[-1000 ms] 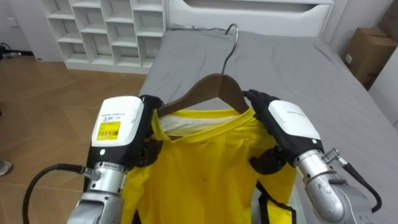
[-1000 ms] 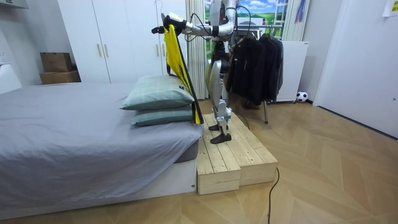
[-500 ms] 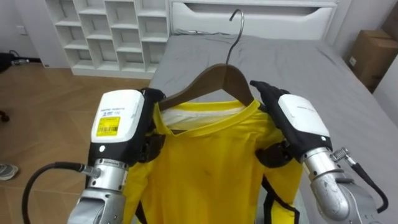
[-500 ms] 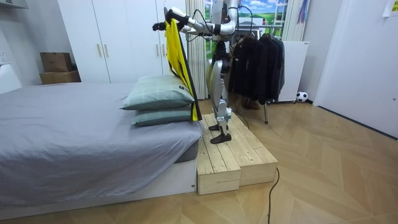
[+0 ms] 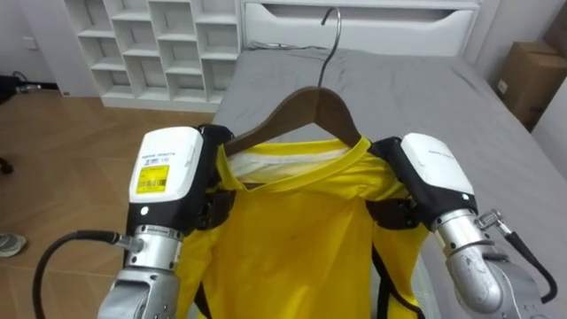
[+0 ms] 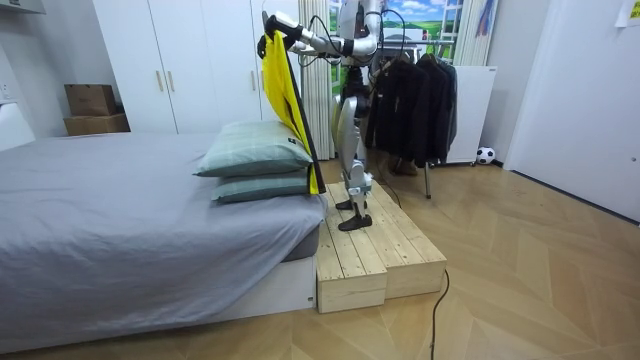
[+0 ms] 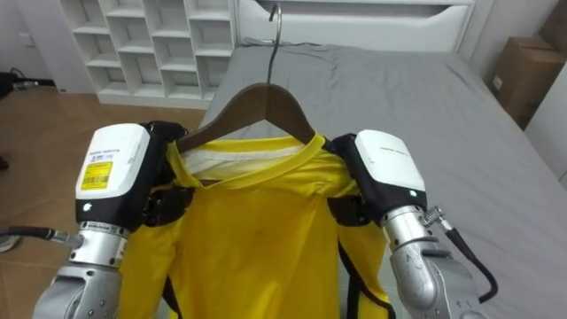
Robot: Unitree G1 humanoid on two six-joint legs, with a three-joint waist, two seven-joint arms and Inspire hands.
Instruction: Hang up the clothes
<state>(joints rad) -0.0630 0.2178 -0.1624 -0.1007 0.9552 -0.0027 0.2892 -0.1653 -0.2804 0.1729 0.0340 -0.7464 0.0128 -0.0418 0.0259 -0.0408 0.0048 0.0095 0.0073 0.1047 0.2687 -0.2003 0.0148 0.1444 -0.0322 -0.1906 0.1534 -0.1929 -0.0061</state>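
The one label I can make out is the yellow sticker on the white back of my left hand. It carries a few rows of dark print and what looks like a barcode, with a faint line of print just above it. All of it is too small for me to read a word or a number.

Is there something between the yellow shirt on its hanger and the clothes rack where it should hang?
No object visibly does. The left hand and right hand hold the yellow shirt toward the bed; the clothes rack stands behind the robot, which probably must turn.
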